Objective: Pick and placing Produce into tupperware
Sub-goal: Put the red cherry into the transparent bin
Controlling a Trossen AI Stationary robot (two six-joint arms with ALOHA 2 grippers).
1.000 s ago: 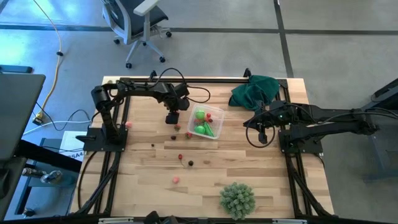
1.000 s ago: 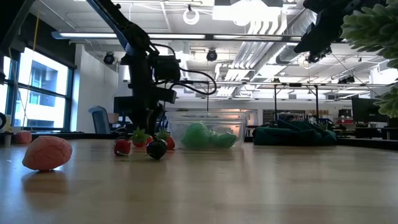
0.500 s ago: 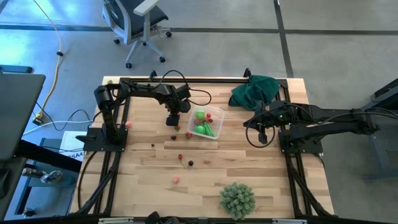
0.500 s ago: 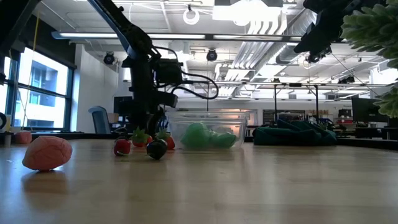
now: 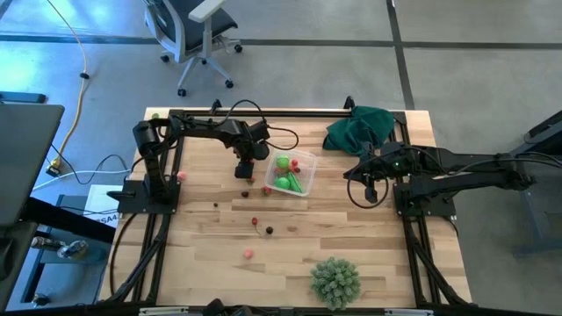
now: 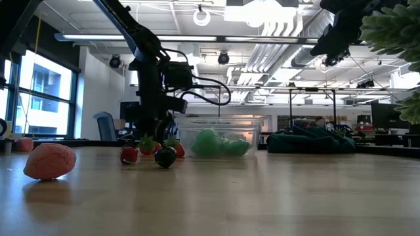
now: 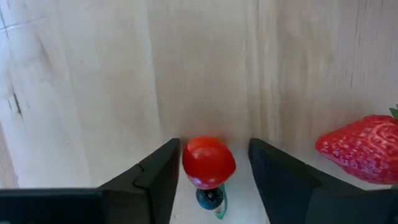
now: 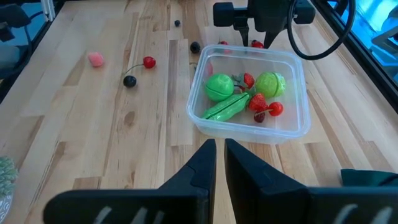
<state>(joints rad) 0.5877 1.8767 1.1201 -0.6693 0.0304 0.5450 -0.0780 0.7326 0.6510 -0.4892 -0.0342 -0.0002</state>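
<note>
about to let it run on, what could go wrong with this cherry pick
1. The left gripper straddles the cherry with gaps on both sides; the round piece may squirt out as it closes.
2. The strawberry lies close beside one finger and could get knocked.
3. The tupperware sits close by; a low carry may clip its wall.

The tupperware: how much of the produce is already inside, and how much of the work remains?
Done: the tupperware already holds several green and red pieces. In hand: the left gripper is down beside it with its fingers astride a red cherry, not yet clamped. Left: a strawberry next to it and a pink piece among other loose ones on the table. The right gripper waits shut.
</note>
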